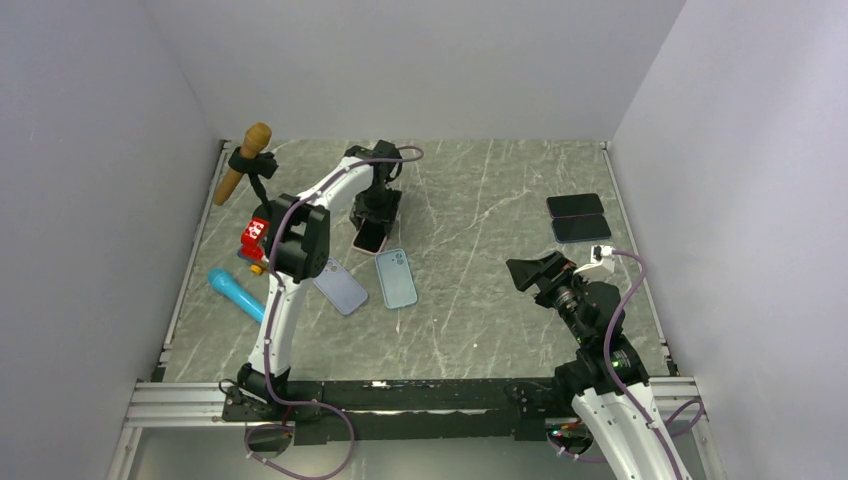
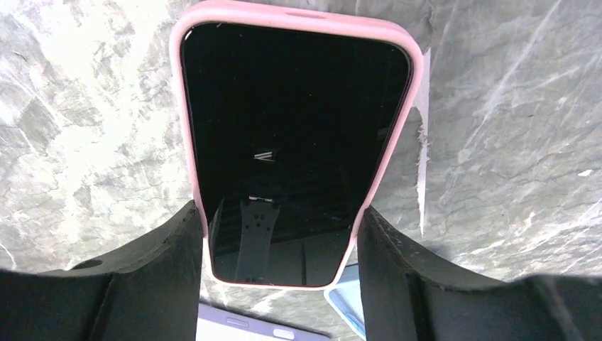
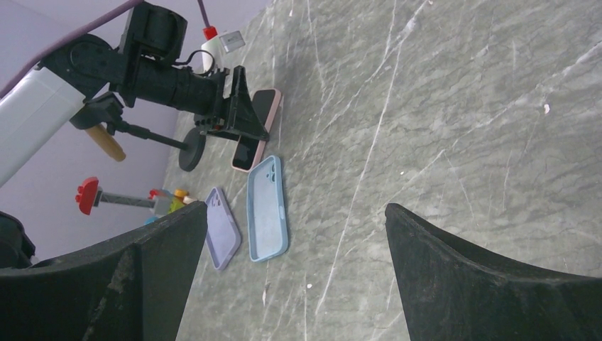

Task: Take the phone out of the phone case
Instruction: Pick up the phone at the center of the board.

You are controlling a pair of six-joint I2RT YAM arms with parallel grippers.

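The phone (image 2: 284, 142), its screen dark and facing up, lies on the marble table in a pink phone case (image 2: 298, 18). My left gripper (image 2: 280, 213) straddles its near end, with one finger pressed against each long edge of the case. From above, the left gripper (image 1: 372, 222) stands over the phone (image 1: 368, 240) at the middle left. The right wrist view shows the same phone (image 3: 257, 131) from the side. My right gripper (image 3: 295, 207) hangs open above bare table at the right (image 1: 530, 272), holding nothing.
An empty light blue case (image 1: 396, 278) and an empty purple case (image 1: 340, 286) lie just in front of the phone. Two dark phones (image 1: 578, 217) sit at the far right. A wooden-handled tool (image 1: 243, 160), a red piece (image 1: 254, 232) and a blue tool (image 1: 236, 293) line the left edge.
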